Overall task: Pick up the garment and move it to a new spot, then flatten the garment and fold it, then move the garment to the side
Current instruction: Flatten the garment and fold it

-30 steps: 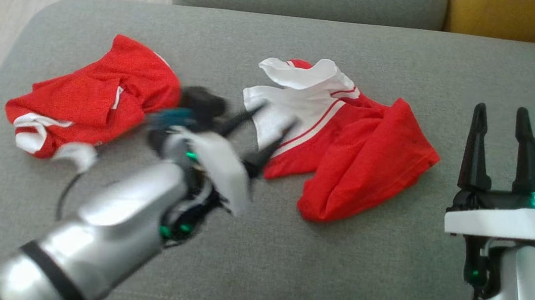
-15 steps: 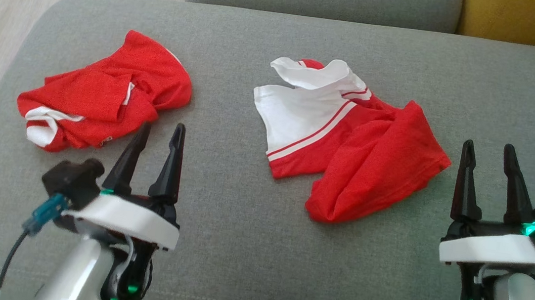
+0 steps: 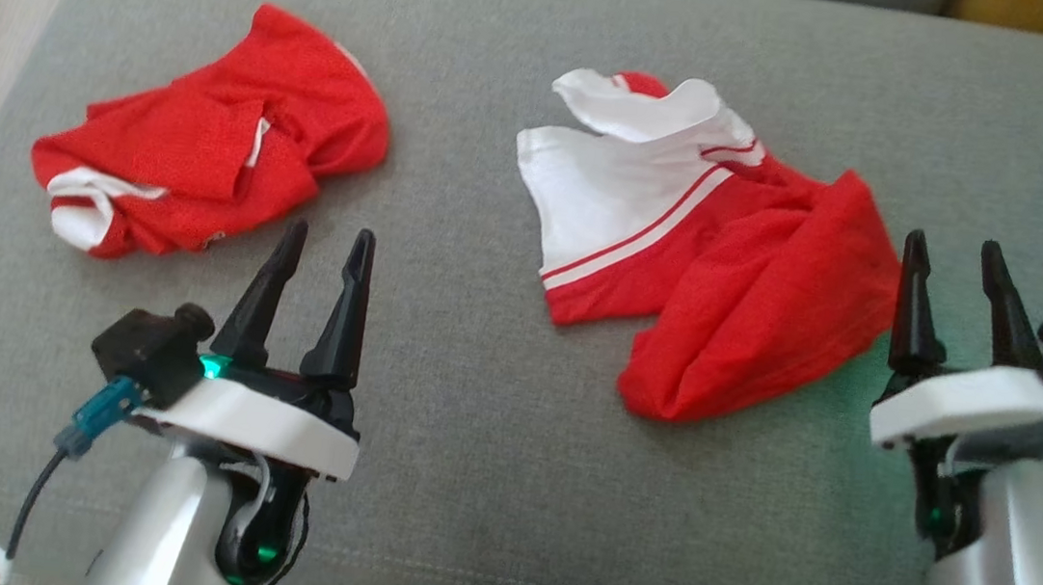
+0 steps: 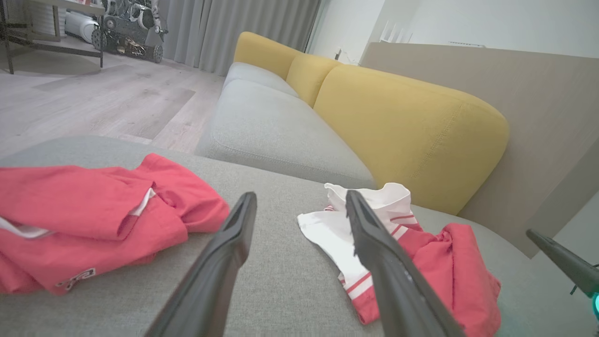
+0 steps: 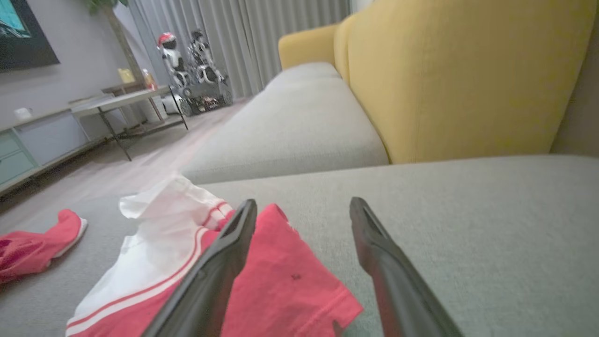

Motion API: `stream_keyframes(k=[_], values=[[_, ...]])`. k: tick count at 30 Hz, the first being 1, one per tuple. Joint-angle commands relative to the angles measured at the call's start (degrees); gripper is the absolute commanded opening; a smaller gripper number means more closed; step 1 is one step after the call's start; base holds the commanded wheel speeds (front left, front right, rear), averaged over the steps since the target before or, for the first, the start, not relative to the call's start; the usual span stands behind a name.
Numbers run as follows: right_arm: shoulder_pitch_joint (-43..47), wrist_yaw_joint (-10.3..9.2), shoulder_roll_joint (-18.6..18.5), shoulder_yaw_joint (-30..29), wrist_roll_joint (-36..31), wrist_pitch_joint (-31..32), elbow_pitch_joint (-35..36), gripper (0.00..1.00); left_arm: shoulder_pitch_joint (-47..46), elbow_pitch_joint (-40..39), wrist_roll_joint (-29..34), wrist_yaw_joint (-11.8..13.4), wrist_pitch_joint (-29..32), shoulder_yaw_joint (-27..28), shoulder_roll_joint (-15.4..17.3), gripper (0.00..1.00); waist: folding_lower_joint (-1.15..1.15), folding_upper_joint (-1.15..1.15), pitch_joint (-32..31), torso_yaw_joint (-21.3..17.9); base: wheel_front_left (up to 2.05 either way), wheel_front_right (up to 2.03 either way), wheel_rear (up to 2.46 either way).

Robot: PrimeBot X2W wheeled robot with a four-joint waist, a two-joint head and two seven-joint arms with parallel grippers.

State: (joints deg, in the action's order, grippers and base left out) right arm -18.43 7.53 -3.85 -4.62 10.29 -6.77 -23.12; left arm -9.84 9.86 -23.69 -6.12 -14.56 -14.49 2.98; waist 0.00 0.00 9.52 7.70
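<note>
We open on the grey seat cushion (image 3: 463,480), the broad stage for everything here. The yellow backrest (image 4: 412,126) rises behind it in the left wrist view.

At two o'clock from the centre of the head view we see the red-and-white garment (image 3: 710,254), lying crumpled on the cushion. Its white panel with two red stripes faces nine o'clock, the red bulk bunches toward four o'clock, and a white flap curls up at its twelve o'clock edge.

Over at ten o'clock sits the red garment (image 3: 209,134), heaped and creased, with white trim at its eight o'clock end. The two pieces are well apart, with bare cushion between them.

Now the arms! The right gripper (image 3: 953,243) stands at four o'clock, jaws spread wide and holding nothing. Its inner finger is just beside the red-and-white garment's red edge.

The left gripper (image 3: 331,232) hangs at seven o'clock, jaws equally apart and empty, tips near the red garment without touching it.

Smallest of all, we spot a pale mark (image 4: 75,279) by the red garment's hem. It is possibly a logo, but too blurred for us to read.
</note>
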Motion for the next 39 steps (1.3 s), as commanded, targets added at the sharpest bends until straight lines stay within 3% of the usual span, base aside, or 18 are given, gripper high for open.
stream_keyframes(k=[1,10,17,18,19,20,24,29,32,39], values=[[-1.9,-0.04,-0.8,0.9,0.4,0.6,0.8,1.0,-2.7,-1.4,0.7,-0.3,-0.4,2.0,0.1,1.0,0.0,0.0,1.0,0.7,0.0,0.0,0.0],[-6.2,-0.04,-2.1,-0.8,4.5,6.2,-9.5,1.0,-3.8,-0.6,-0.9,-0.8,-0.4,1.0,-0.1,1.0,0.0,0.0,3.0,2.0,0.0,0.0,0.0],[-7.7,-0.04,-2.4,2.4,11.0,8.0,-12.9,1.0,-4.5,0.0,-1.2,-0.7,-0.4,0.5,-0.1,1.0,0.0,0.0,3.9,1.9,0.0,0.0,0.0],[-7.8,-0.04,-2.8,3.4,11.8,8.1,-13.0,0.65,-4.7,0.0,-1.2,-0.7,-0.4,0.4,-0.1,1.0,0.0,0.0,4.0,1.9,0.0,0.0,0.0],[-7.9,-0.04,-3.3,4.4,12.1,7.8,-13.0,0.04,-4.8,0.0,-1.2,-0.6,-0.4,0.3,-0.1,1.0,0.0,0.0,4.1,1.9,0.0,0.0,0.0],[-7.9,-0.04,-3.9,5.1,12.3,7.1,-13.0,0.0,-4.8,0.0,-1.3,-0.6,-0.4,0.3,-0.1,1.0,0.0,0.0,4.2,1.9,0.0,0.0,0.0],[-8.3,-0.04,-5.6,6.4,12.2,3.4,-12.3,0.0,-4.9,0.3,-1.5,-0.3,-0.4,0.3,-0.1,1.0,0.0,0.0,3.8,1.6,0.0,0.0,0.0],[-9.6,-0.04,-9.3,5.4,7.0,0.0,-10.8,0.0,-4.4,0.7,-1.8,-0.1,-0.4,0.7,-0.1,1.0,0.0,0.0,2.6,0.9,0.0,0.0,0.0],[-10.7,-0.04,-11.5,3.9,4.6,0.2,-9.9,0.0,-4.3,0.6,-2.2,-0.1,-0.4,0.9,-0.1,1.0,0.0,0.0,2.2,0.6,0.0,0.0,0.0],[-16.0,-0.04,-21.2,-0.6,-4.5,6.7,-7.5,0.0,-4.5,0.2,-2.8,0.0,-0.4,0.4,-0.1,1.0,0.0,0.0,2.6,-0.1,0.0,0.0,0.0]])
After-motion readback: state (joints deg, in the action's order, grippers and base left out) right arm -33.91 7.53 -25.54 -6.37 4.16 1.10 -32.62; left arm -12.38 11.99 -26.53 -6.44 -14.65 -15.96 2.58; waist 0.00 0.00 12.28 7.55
